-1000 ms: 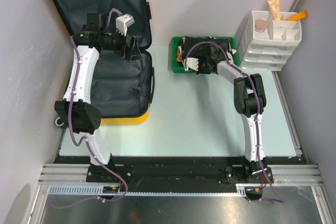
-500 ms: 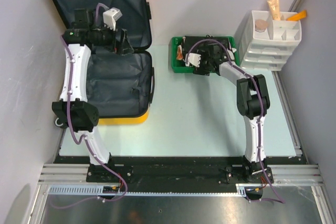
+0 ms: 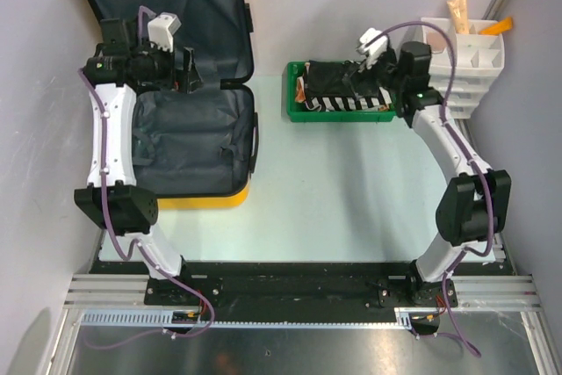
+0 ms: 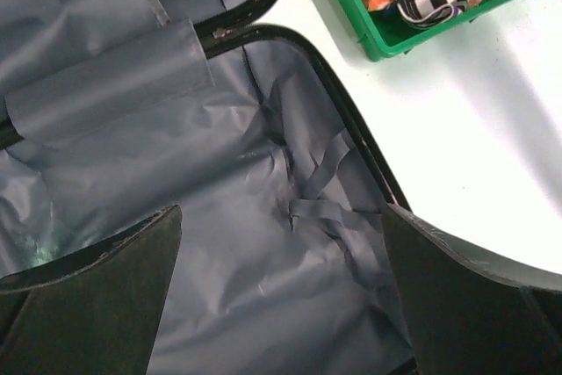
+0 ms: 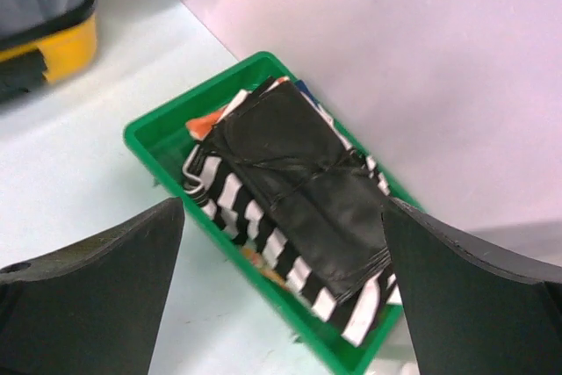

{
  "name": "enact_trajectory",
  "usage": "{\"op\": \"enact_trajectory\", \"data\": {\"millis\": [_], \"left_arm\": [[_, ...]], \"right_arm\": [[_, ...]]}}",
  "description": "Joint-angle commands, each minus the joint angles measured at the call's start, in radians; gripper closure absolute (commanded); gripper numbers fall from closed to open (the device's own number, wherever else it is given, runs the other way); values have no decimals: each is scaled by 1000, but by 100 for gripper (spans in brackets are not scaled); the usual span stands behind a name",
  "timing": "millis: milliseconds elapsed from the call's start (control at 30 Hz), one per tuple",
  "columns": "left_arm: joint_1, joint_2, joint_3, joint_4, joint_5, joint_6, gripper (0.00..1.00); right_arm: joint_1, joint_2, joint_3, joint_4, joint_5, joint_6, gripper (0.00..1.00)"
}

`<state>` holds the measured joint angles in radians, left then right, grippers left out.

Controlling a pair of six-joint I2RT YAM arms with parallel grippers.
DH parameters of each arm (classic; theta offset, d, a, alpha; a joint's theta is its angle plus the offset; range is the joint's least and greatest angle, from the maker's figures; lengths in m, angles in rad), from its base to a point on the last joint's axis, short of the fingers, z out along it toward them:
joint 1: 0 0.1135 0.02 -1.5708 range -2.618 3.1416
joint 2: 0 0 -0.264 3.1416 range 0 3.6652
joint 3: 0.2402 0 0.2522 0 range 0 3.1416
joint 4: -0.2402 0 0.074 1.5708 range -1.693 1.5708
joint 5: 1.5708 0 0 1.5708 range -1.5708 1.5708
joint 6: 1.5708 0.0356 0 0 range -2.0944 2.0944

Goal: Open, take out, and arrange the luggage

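The luggage (image 3: 211,142) lies open flat at the left, yellow shell with dark grey lining (image 4: 219,155) and loose straps. My left gripper (image 3: 191,76) hovers over its hinge, open, with only lining between the fingers (image 4: 281,217). My right gripper (image 3: 358,83) hangs open and holds nothing above the green tray (image 3: 293,104). In the right wrist view a folded black garment (image 5: 299,182) lies on a black-and-white striped one (image 5: 237,208) in the tray, between and below the open gripper (image 5: 281,208).
A white compartmented organizer (image 3: 448,76) with drawers stands at the back right, close to the right wrist; a tube and an orange item sit on top. Walls close in at the left, back and right. A corner of the luggage (image 5: 53,50) lies left of the tray.
My right gripper opened, left the black garment in the tray and drew back up and to the right. The left arm shifted a little to the left over the luggage.
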<state>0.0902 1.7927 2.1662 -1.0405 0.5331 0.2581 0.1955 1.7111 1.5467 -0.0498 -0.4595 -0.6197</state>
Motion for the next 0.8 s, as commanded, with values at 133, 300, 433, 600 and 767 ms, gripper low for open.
{"op": "enact_trajectory", "data": {"millis": [133,300,433,600,767], "left_arm": [[-32,-151,-348,91,-117,-109,0],[-81,-236,-594,221,-202,-91,0],[-156,-314,-733,322,-289,-99,0],[-199,-401,-853,413,-341,-108,0],[-213,-447,-908,456,-355,-91,0]], "right_arm": [[-133,-140,-161,-124,-113,570,0],[-165,-278,-407,-139,-82,615,0],[-166,-393,-532,-137,-44,634,0],[-166,-514,-611,-163,1,638,0],[-166,-576,-616,-190,51,598,0]]}}
